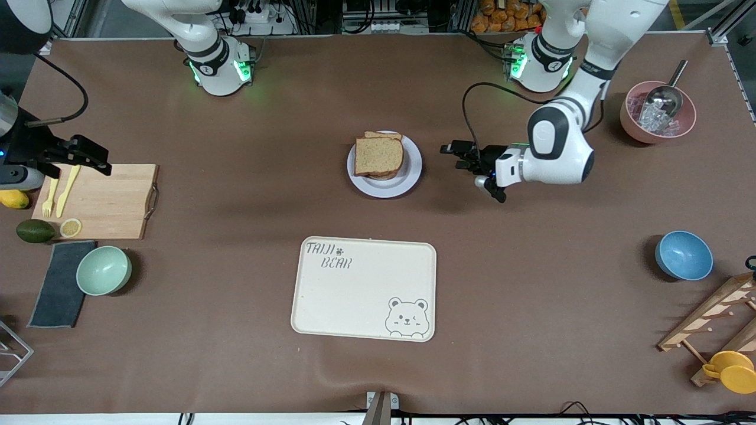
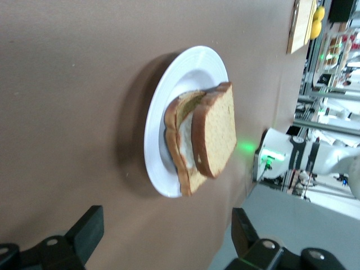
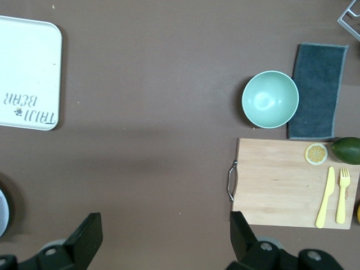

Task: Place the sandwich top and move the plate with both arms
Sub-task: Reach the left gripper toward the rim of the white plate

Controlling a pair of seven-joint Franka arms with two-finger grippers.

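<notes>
Sandwich top (image 1: 378, 154) resting on the stack, on the plate (image 1: 411, 171).
Left hand (image 1: 462, 158) open, just beside the plate toward its own end of the worktop (image 1: 531, 283); right hand (image 1: 88, 154) open above the cutting board (image 1: 109, 200), waiting.

Cutting board (image 3: 281, 183), green bowl (image 3: 270, 99), grey cloth (image 3: 316, 90).

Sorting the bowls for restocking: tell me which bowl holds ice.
The pink bowl near the left arm's base: it holds ice and a metal scoop. The blue bowl and mint-green bowl hold nothing.
</notes>
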